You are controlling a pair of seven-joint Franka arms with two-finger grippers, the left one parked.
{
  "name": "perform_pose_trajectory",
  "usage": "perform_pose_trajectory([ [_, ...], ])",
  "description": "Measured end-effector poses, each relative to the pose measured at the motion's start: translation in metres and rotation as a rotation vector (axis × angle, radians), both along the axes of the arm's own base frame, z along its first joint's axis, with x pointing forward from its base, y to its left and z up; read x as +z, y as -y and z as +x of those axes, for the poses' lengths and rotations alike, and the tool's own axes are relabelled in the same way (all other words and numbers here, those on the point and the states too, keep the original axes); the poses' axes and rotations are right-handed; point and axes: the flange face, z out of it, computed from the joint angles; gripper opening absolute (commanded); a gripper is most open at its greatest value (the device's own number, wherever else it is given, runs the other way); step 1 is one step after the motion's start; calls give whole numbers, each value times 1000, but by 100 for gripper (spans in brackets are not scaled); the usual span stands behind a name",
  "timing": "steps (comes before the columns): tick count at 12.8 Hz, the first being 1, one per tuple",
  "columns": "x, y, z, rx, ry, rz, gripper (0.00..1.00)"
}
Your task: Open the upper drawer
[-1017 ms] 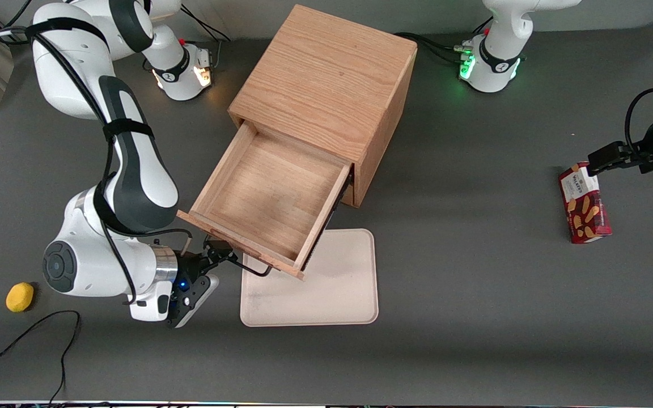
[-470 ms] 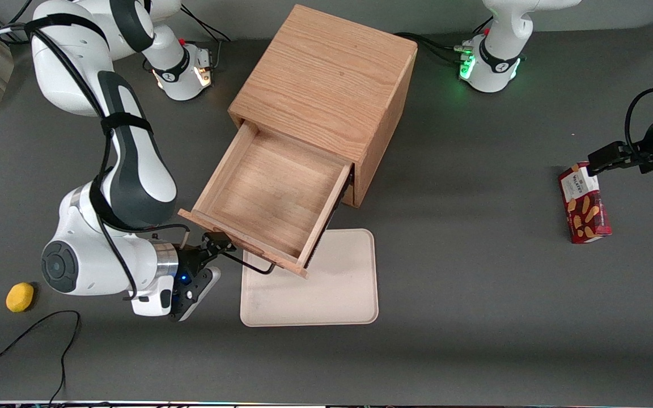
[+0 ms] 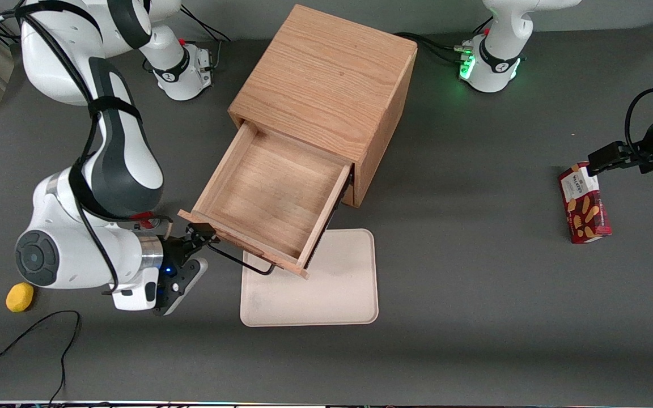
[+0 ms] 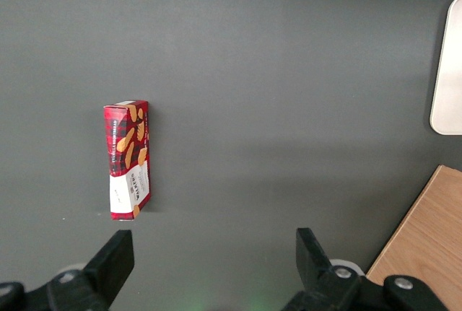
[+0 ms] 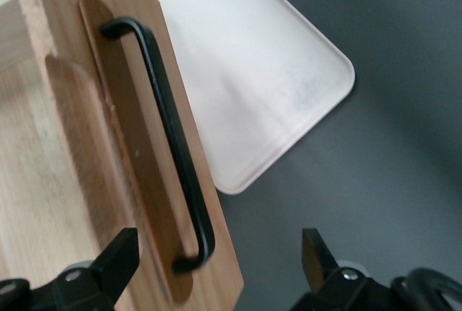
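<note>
Starting with the cabinet point(image 3: 326, 73) mid-table, and finding the drawer point(image 3: 264, 192) drawn far out of its top slot, reaching toward the front camera and slanting toward the working arm's end. Seeing only bare wood inside the drawer, nothing lying in it. Finding the tray point(image 3: 326, 283) on the table nearer the camera than the cabinet, likewise holding nothing, with the drawer's front corner overhanging its rim. Spotting a box point(image 3: 584, 209) well apart, toward the parked arm's end.

Placing the gripper point(image 3: 202, 238) just in front of the drawer's face, at the end nearer the working arm. Reading the fingers as spread wide and gripping nothing, while straddling the near end of the handle point(image 5: 170, 130), which is passing between them without either pad touching.

Noting the handle's long axis running along the drawer's face, away from the gripper and toward the tray. Judging the opening as nearly or wholly done, so any coming move is turning on that straddle: closing for more pull, or backing off straight clear of the wire.

Leaving a small yellow lump point(image 3: 20, 297) near the table's edge, well apart.
</note>
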Motion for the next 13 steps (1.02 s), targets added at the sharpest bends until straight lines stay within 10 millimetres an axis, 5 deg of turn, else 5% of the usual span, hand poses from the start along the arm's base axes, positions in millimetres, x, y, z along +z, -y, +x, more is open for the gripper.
perform_pose_trajectory([
  [4, 45, 35, -12, -27, 8, -77, 100],
  [10, 66, 166, -69, -235, -33, -155, 100],
  [13, 65, 210, -103, -436, -83, -211, 100],
])
